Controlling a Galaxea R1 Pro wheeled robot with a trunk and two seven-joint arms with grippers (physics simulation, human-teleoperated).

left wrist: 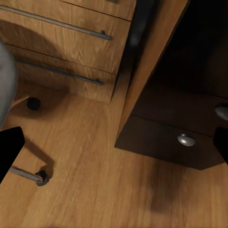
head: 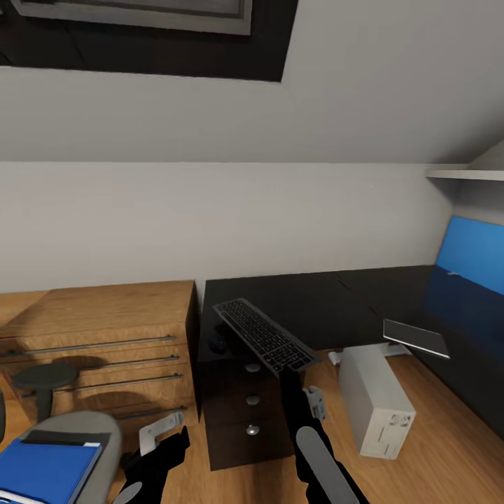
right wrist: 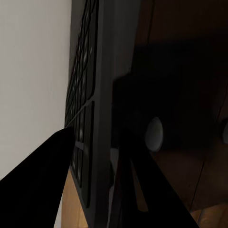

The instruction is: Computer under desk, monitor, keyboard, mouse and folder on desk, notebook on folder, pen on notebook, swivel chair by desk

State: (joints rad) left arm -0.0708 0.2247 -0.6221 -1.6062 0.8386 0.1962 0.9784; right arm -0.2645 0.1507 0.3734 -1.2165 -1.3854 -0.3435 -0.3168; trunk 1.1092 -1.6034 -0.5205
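**Keyboard held over the tabletop's left end**

The right gripper has its jaws clamped on the near short end of the keyboard, and in the right wrist view the keyboard runs edge-on straight away from the jaws, one finger dark against its key face. Its long axis points from the gripper up and to the left across the black tabletop, tilted, the far end over the tabletop near the wall and the near end out past the front edge above the drawer unit. So the thing to place lies directly ahead of the right jaws, and the bare tabletop lies ahead and to the right of them.

The left gripper hangs low by the chair, jaws apart and holding nothing; its wrist view looks down on the wood floor and the drawer unit's knobs.

The blue folder lies on the chair seat, nearer the left arm. The computer stands on the floor under the tabletop. A small dark shape on the tabletop just left of the keyboard may be the mouse (too dim to be sure). A thin grey slab, likely the notebook, lies on the tabletop's right wing.

The right arm is the one to finish this step, I judge, by lowering the keyboard flat.
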